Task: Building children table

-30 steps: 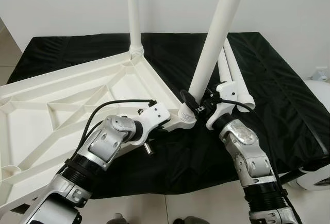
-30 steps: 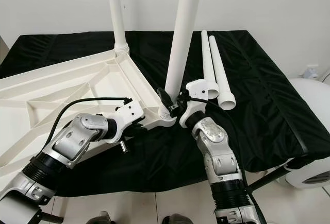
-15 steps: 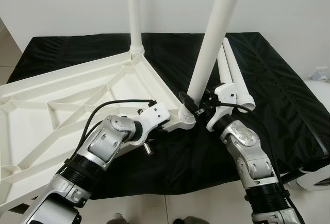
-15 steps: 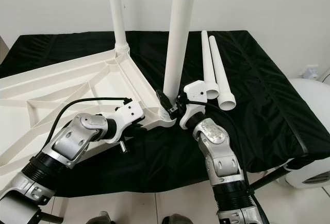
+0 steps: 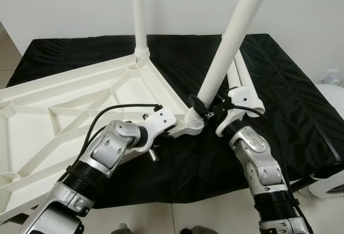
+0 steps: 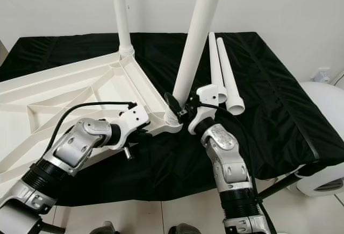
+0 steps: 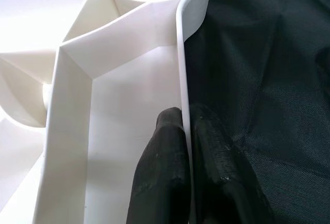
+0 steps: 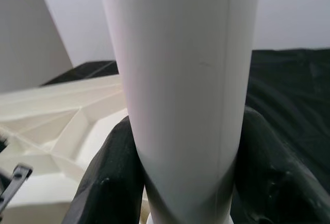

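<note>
The leg (image 5: pixel 228 45) is now tilted further right in its corner socket (image 5: pixel 192 122), clamped by the right tool (image 5: pixel 207 110). The left tool (image 7: pixel 190 157) pinches the panel (image 5: pixel 64 115) rim. Next: straightening and seating.

— What are the surfaces looking like?
— Smooth white plastic is forming the tabletop (image 5: pixel 64 105) and leg (image 5: pixel 231 40); a slightly shiny black cloth (image 5: pixel 279 105) is draping the desk.
— The arms?
— Brushed silver metal, rubbery black fingers (image 7: pixel 160 183).
</note>
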